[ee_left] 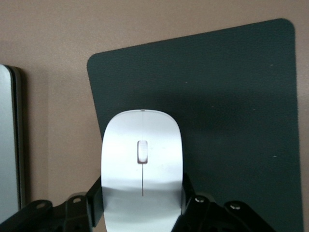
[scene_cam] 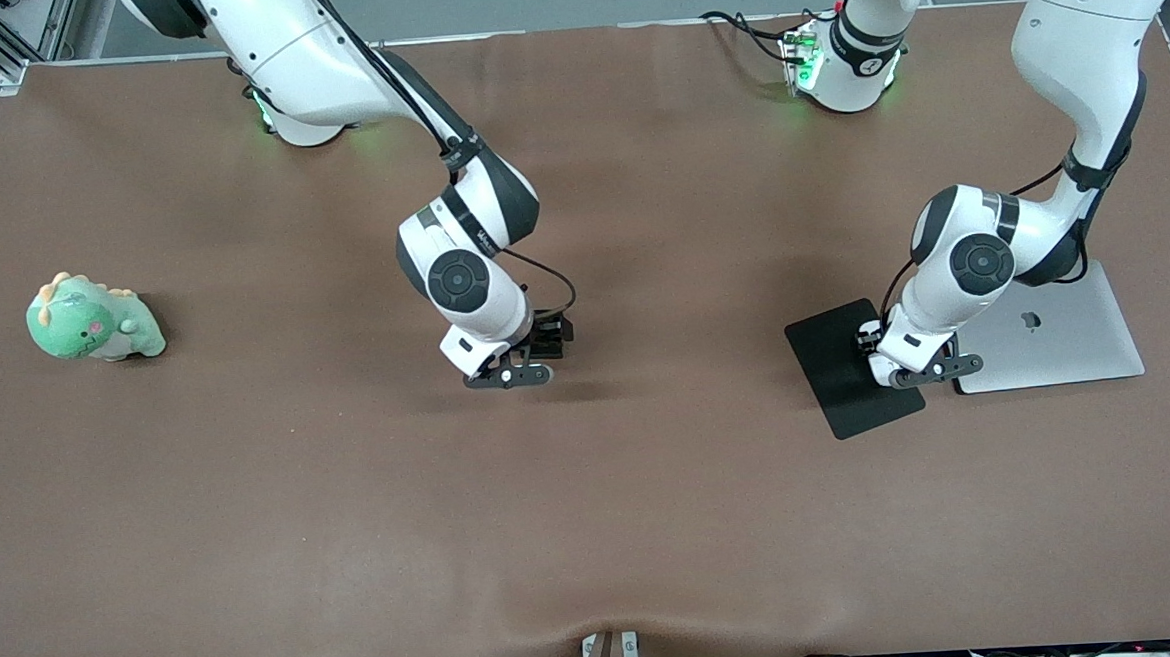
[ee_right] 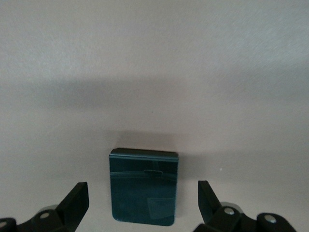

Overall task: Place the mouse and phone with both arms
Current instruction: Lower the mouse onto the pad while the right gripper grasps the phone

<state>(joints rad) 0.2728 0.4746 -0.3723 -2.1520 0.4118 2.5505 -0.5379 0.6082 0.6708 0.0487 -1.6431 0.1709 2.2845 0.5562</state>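
Observation:
The white mouse (ee_left: pixel 142 159) sits between the fingers of my left gripper (ee_left: pixel 141 203), which is shut on its sides. In the front view my left gripper (scene_cam: pixel 887 353) is low over the edge of the black pad (scene_cam: pixel 838 380) that lies beside the laptop, and the mouse straddles that edge. I cannot tell whether the mouse touches the pad (ee_left: pixel 231 121). The black phone (ee_right: pixel 144 191) lies flat on the brown table. My right gripper (ee_right: pixel 143 200) is open just above it, a finger on each side. My right gripper (scene_cam: pixel 544 349) is low near the table's middle and hides the phone there.
A closed silver laptop (scene_cam: pixel 1056 339) lies beside the pad toward the left arm's end; its edge (ee_left: pixel 9 145) shows in the left wrist view. A green dinosaur plush (scene_cam: pixel 94 319) sits toward the right arm's end of the brown table (scene_cam: pixel 595 528).

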